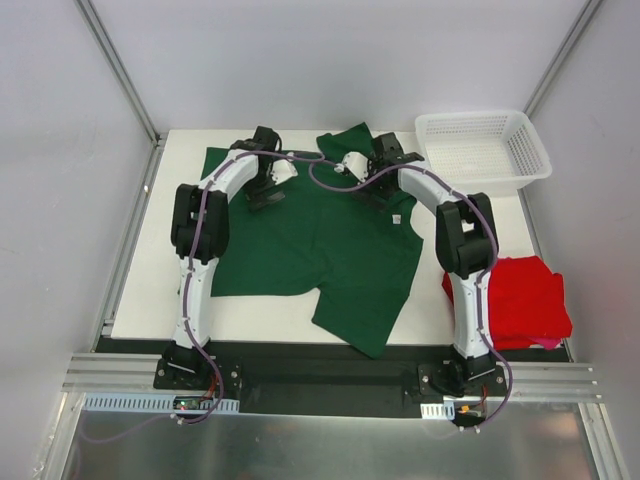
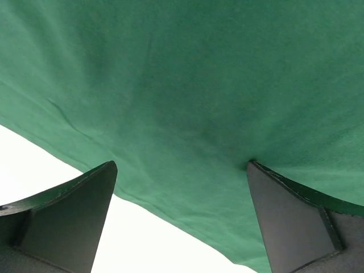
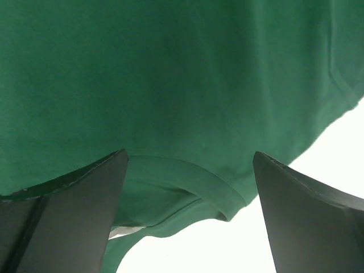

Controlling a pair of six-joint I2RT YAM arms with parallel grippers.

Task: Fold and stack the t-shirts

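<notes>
A dark green t-shirt (image 1: 330, 240) lies spread on the white table (image 1: 260, 315), partly folded, with its collar end at the right. My left gripper (image 1: 266, 198) is low over the shirt's back left part. In the left wrist view it (image 2: 182, 165) is open, with the green t-shirt (image 2: 187, 96) and its hem edge between the fingers. My right gripper (image 1: 380, 195) is open over the shirt's back right. In the right wrist view it (image 3: 189, 154) straddles the ribbed collar (image 3: 196, 176). Neither gripper holds cloth. A bright red t-shirt (image 1: 520, 300) lies bunched at the table's right front.
A white plastic mesh basket (image 1: 483, 150) stands at the back right corner, close behind the right arm. Grey walls and metal rails enclose the table on three sides. A white label (image 3: 125, 232) shows inside the collar.
</notes>
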